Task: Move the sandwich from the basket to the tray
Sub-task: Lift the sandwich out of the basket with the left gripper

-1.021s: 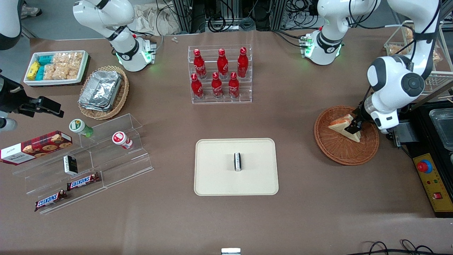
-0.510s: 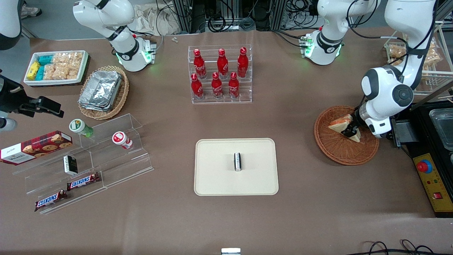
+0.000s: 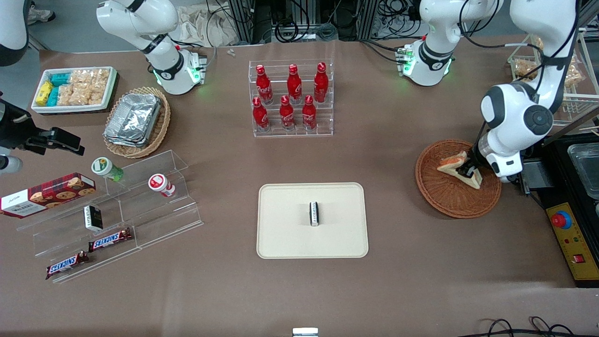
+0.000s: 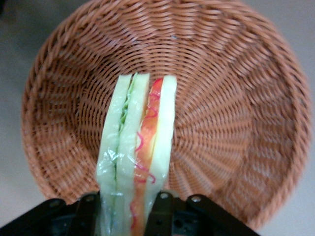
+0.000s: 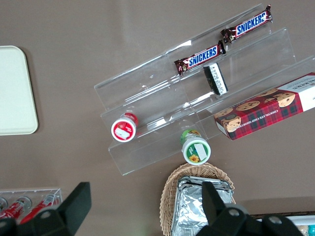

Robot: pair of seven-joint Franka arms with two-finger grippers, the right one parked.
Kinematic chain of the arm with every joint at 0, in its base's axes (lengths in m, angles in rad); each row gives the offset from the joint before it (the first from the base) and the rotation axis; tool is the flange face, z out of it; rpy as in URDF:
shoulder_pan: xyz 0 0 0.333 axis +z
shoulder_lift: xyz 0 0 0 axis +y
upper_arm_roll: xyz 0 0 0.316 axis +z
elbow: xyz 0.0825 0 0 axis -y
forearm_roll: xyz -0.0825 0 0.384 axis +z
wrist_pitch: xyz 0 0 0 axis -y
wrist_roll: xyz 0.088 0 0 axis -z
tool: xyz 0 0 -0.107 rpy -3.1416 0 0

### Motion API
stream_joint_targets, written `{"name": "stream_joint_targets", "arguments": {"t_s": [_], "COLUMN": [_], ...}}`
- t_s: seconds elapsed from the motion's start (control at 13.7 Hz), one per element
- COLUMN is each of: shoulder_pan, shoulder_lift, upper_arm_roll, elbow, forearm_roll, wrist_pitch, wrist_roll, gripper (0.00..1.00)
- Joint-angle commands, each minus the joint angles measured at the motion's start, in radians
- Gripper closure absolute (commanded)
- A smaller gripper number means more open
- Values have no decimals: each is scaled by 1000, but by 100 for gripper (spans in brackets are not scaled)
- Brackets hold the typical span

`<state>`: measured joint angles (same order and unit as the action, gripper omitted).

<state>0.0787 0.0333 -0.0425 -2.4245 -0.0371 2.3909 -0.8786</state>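
The sandwich [image 3: 456, 167], a white bread wedge with orange-red and green filling, sits in the round reddish-brown wicker basket [image 3: 444, 199] toward the working arm's end of the table. My left gripper [image 3: 468, 171] is down in the basket and shut on the sandwich. In the left wrist view the sandwich [image 4: 140, 147] stands edge-up between my black fingers [image 4: 160, 216], over the basket's weave [image 4: 236, 128]. The cream-beige tray [image 3: 285, 234] lies mid-table, nearer the front camera, with a small black-and-white packet [image 3: 314, 214] on it.
A clear rack of red bottles [image 3: 291, 98] stands farther from the camera than the tray. A black control box with a red button [image 3: 568, 238] lies beside the basket. A clear stepped shelf with snacks [image 3: 112, 220], a foil-container basket [image 3: 136, 120] and a white snack tray [image 3: 75, 89] lie toward the parked arm's end.
My left arm has shifted slightly over the basket and the sandwich has turned and moved a little with the gripper. The gripper has stayed shut on it.
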Motion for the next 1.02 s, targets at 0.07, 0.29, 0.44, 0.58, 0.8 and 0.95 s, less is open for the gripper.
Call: {"name": "stream_joint_targets", "arguments": {"t_s": [0.07, 0.29, 0.44, 0.58, 0.8, 0.95], "shoulder_pan": [-26, -79, -77, -76, -85, -105], "shoulder_lift": [-216, -219, -161, -60, 162, 329], "upper_arm_roll": [-8, -90, -216, -321, -431, -464], "elbow": [25, 88, 163, 288, 491, 628], "forearm_roll": [-7, -12, -10, -7, 14, 122], "wrist_pitch": [-243, -271, -272, -280, -306, -306], "wrist_roll": [345, 594, 612, 572, 482, 352], "gripper": [100, 100, 100, 100, 100, 100]}}
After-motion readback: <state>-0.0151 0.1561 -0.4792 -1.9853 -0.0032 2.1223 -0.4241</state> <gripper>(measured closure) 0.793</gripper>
